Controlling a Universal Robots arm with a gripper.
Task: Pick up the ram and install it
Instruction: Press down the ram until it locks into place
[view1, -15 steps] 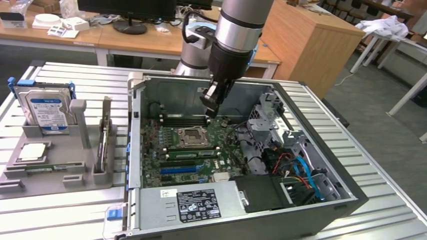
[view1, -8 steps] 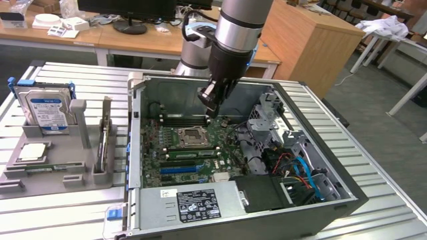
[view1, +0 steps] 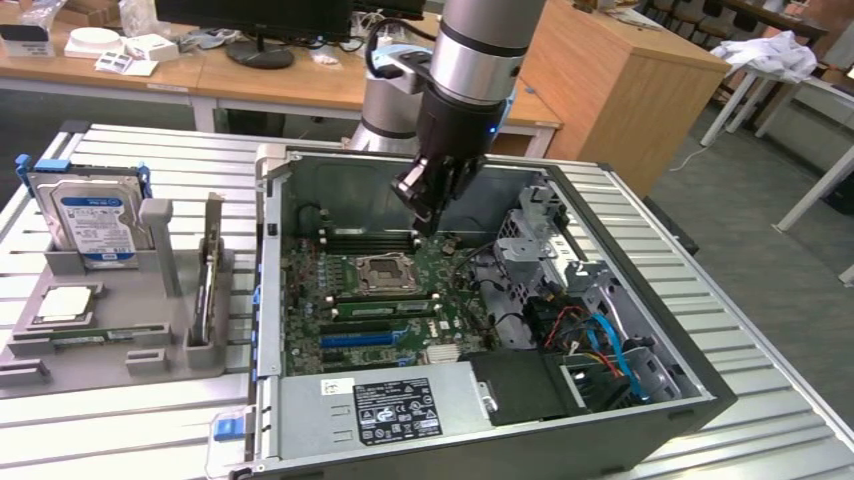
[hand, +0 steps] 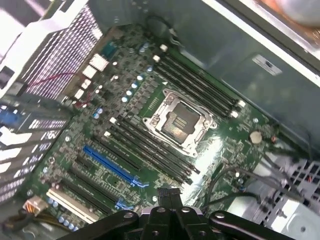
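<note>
The black gripper (view1: 424, 212) is closed with nothing between its jaws, hovering above the green motherboard (view1: 400, 300) inside the open grey computer case (view1: 641, 400); a thin green ram stick (view1: 380, 308) sits in a black slot near the square silver processor socket (view1: 383, 270); judged: installation appears largely done.

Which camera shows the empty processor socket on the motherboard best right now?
The wrist view: the processor socket sits mid-frame, unobstructed, with its metal frame plain. The exterior view shows the socket smaller, inside the case below the shut pincer.
</note>
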